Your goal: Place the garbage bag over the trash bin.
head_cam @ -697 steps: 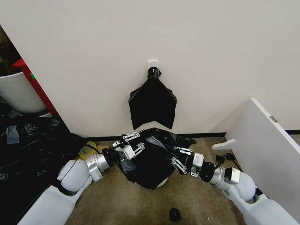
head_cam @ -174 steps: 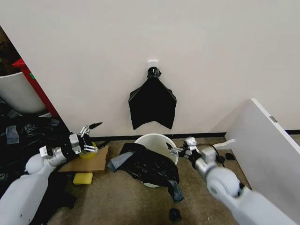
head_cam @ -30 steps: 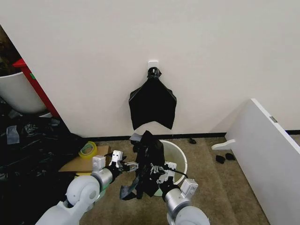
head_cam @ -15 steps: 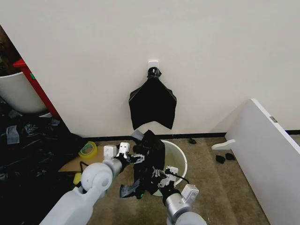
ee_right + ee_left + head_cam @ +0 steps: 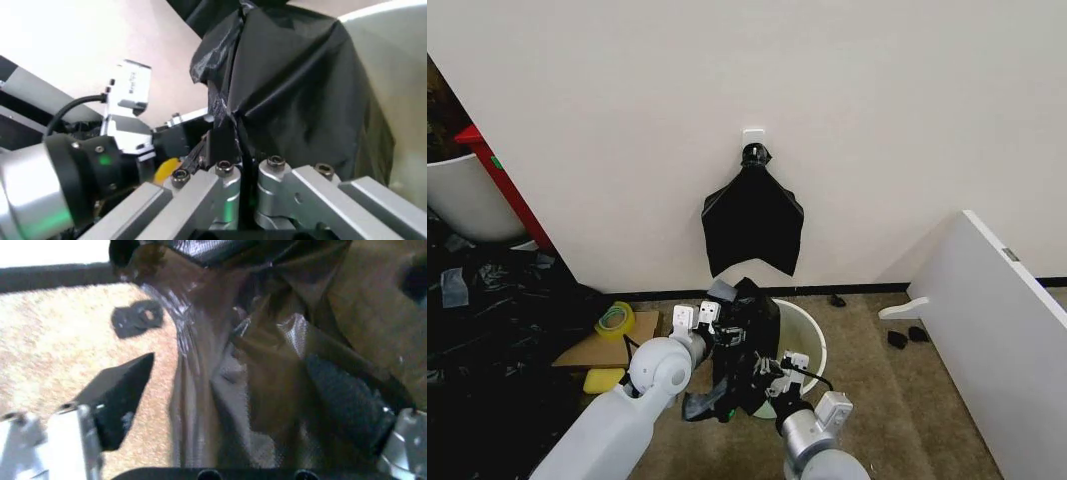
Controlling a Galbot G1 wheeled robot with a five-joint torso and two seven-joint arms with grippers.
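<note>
Held up over the round cream-white plastic bucket (image 5: 799,338): wrinkly glossy black plastic bag (image 5: 743,350), pinched tight in right hand (image 5: 241,165); left hand (image 5: 233,405) spread wide around bag film.

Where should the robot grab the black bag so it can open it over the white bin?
Probably at its top edge, coming from the robot's left. The garbage bag hangs bunched and upright at the trash bin rim, and the right gripper pinches a lower fold. The left gripper is open around the upper folds, so it could pull that edge away to spread the mouth.
</note>
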